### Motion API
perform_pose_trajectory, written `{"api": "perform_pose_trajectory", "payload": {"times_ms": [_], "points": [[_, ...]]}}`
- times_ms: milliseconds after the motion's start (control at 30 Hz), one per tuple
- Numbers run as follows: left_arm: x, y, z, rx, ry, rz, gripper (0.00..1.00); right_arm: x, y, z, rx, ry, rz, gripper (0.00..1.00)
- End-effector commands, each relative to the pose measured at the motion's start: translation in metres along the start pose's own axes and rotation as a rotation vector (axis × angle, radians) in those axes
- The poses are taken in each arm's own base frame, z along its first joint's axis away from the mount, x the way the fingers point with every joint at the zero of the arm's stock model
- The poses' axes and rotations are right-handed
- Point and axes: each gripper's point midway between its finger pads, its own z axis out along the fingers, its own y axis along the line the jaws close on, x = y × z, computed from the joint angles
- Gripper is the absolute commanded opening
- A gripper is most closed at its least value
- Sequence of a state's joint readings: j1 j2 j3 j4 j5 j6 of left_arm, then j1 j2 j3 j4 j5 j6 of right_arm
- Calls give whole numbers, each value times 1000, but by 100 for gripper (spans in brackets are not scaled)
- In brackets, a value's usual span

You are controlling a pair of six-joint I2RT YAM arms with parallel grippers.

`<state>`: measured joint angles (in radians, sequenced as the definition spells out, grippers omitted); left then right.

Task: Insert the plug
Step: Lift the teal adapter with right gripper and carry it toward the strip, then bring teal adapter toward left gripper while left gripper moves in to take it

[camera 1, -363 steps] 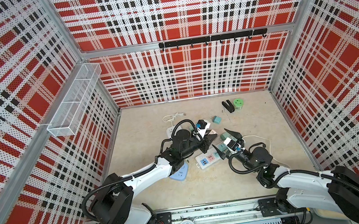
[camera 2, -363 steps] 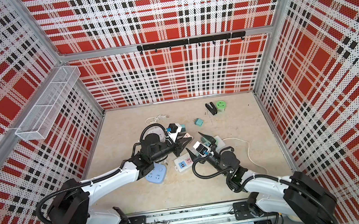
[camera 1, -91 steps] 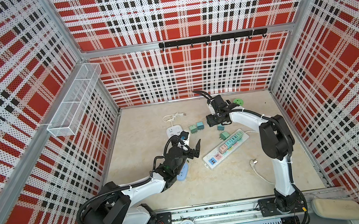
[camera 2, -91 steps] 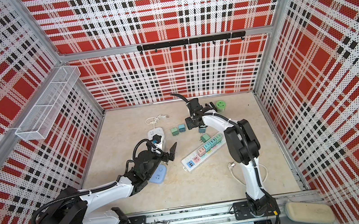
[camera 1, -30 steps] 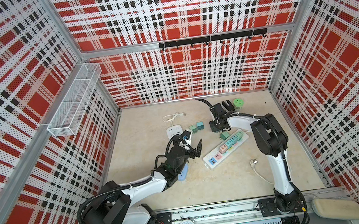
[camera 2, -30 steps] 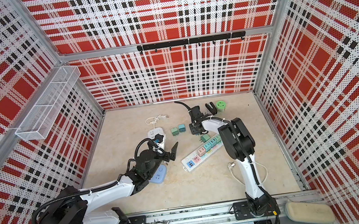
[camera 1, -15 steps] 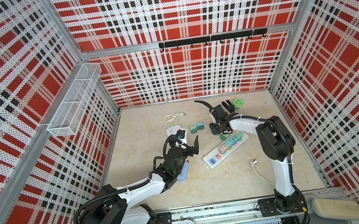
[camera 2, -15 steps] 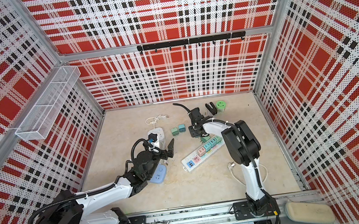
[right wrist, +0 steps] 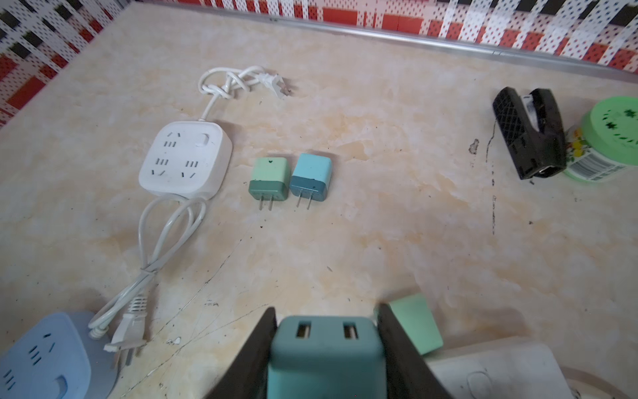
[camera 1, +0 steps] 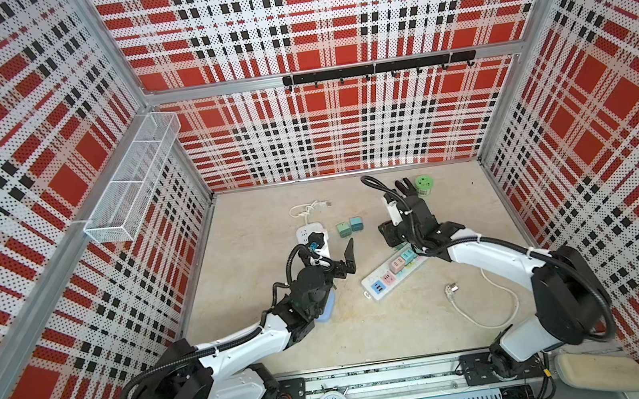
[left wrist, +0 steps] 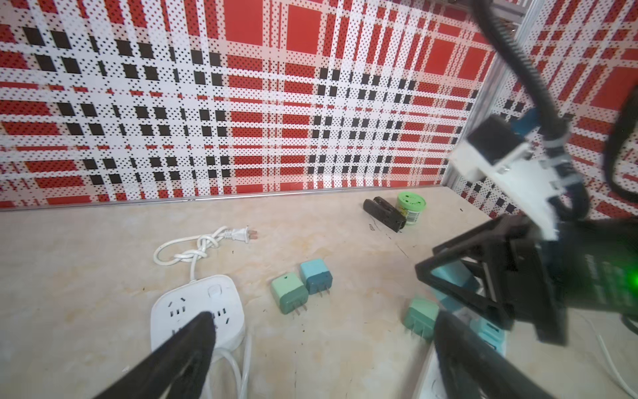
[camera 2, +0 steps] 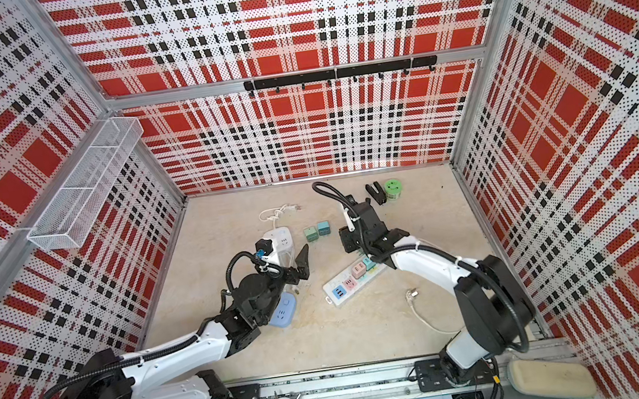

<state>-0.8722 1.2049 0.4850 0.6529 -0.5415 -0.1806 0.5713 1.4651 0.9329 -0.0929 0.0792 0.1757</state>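
Observation:
My right gripper (right wrist: 326, 345) is shut on a teal plug (right wrist: 326, 349) whose two USB slots face the camera; its prongs are hidden. In both top views this gripper (camera 1: 393, 236) (camera 2: 350, 240) hangs over the far end of the white power strip (camera 1: 375, 285) (camera 2: 335, 286), which carries several coloured plugs. Whether the teal plug touches a socket I cannot tell. A light green plug (right wrist: 416, 323) lies beside the strip's end. My left gripper (camera 1: 332, 247) (left wrist: 324, 331) stands open and empty near the white square socket block (camera 1: 311, 233) (left wrist: 196, 311).
A green plug (camera 1: 342, 230) (right wrist: 269, 178) and a blue plug (camera 1: 356, 224) (right wrist: 310, 176) lie side by side mid-table. A blue socket block (camera 2: 282, 308) sits under my left wrist. A black clip (camera 1: 406, 189) and green jar (camera 1: 425, 185) stand at the back. A loose white corded plug (camera 1: 449, 288) lies near right.
My right gripper has gone from open and empty to shut on the teal plug. My left gripper has turned and opened wide.

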Motion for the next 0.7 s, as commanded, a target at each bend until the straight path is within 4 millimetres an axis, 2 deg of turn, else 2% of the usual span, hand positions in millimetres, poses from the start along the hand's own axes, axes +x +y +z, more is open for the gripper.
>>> {"api": "perform_pose_trajectory", "payload": {"times_ms": [0, 100, 200, 367, 567, 667], "points": [[-17, 2, -3, -106, -34, -63, 99, -23, 8, -30, -44, -206, -17, 19], [-29, -1, -10, -152, -56, -69, 99, -18, 6, -55, -65, -310, -24, 16], [-36, 14, -20, -277, -99, -121, 99, -10, 8, -75, -103, -398, -30, 15], [-40, 21, -23, -297, -125, -188, 99, -1, 15, -100, -164, -511, -60, 15], [-57, 10, -17, -307, 9, -32, 99, 8, 26, -117, -235, -588, -87, 14], [-57, 6, -17, -280, 24, 22, 99, 9, 35, -122, -257, -601, -119, 13]]}}
